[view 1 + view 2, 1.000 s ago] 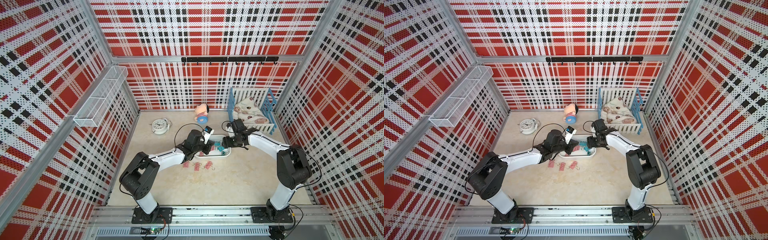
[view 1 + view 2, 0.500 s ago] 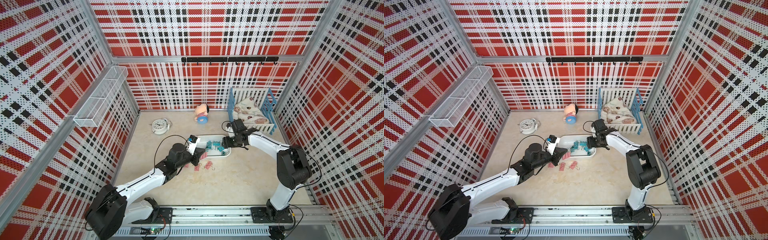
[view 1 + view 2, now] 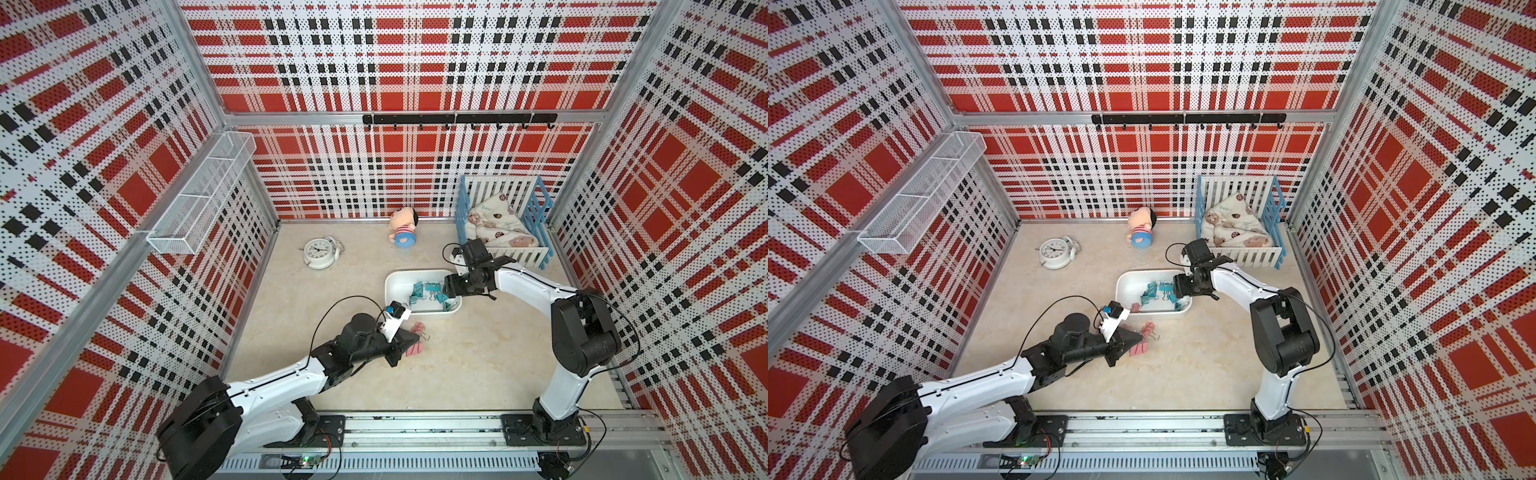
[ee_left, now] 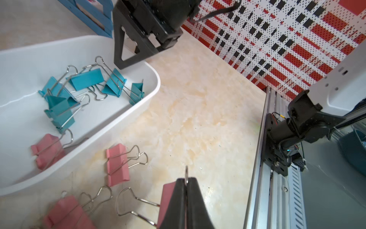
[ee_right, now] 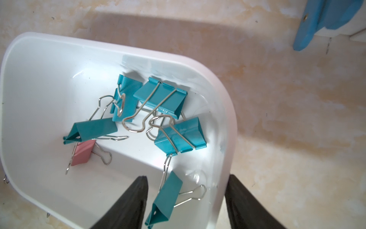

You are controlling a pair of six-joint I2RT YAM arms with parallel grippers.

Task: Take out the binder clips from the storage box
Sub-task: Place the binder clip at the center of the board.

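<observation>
Apparently just outside the storage box (image 4: 156, 83), the left gripper (image 4: 186, 185) pinches a pink clip (image 4: 166, 200) by its wire handle at lower centre, while teal binder clips (image 5: 164, 99) lie inside, straight ahead of the spread right gripper (image 5: 187, 177).

L arm (image 3: 274, 386), R arm (image 3: 528, 286): white links, black joints, thin black cables, black tapered fingers (image 5: 128, 202).
</observation>
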